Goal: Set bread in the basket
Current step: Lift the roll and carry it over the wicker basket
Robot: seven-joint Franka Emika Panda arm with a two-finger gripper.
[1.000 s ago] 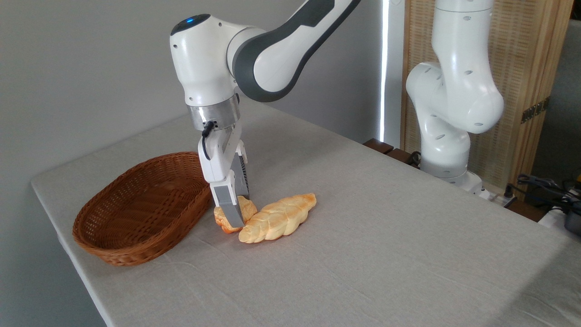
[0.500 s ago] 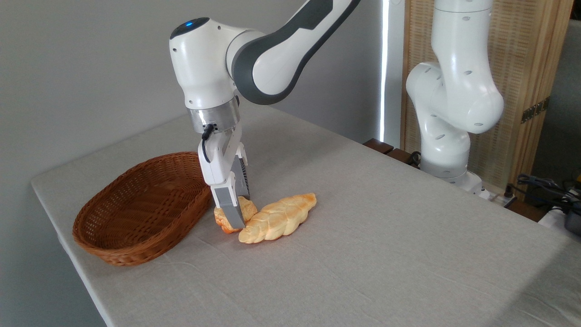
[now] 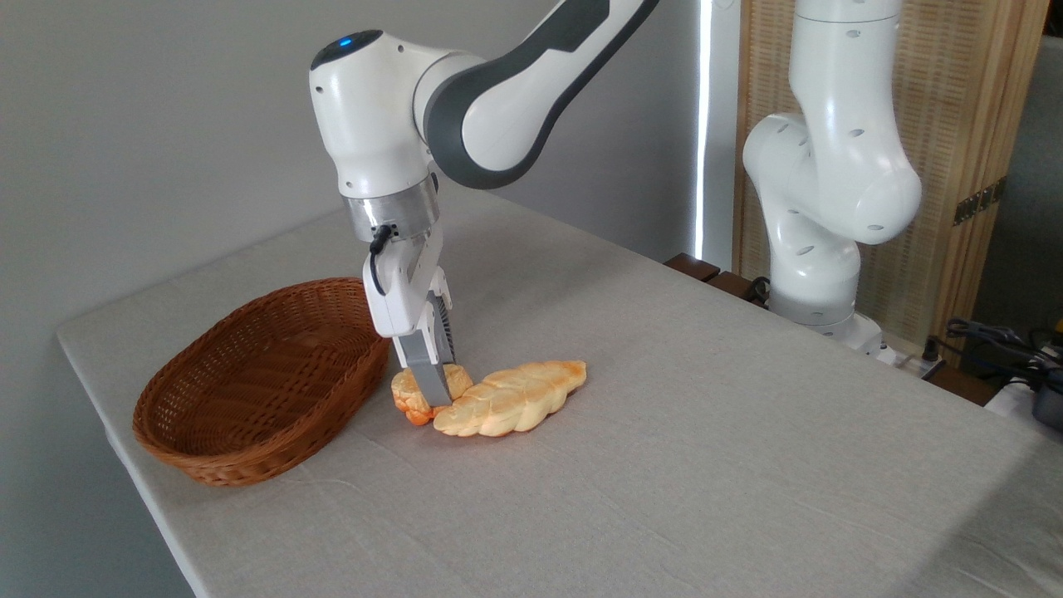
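Note:
The bread, a small golden-orange bun, lies just right of the basket, an oval reddish-brown wicker one with nothing inside. My gripper points down over the bun. Its near grey finger covers the bun's middle and the far finger is behind it, so the jaws look shut on the bun. The bun's underside sits at or barely above the tablecloth; I cannot tell which.
A longer pale braided loaf lies against the bun's right side. The arm's white base stands at the back right, with cables beyond it. The table's left edge runs close beside the basket.
The gripper has stayed in place and closed its jaws on the bun. The braided loaf has been nudged and turned, its right end now farther right and its body flatter.

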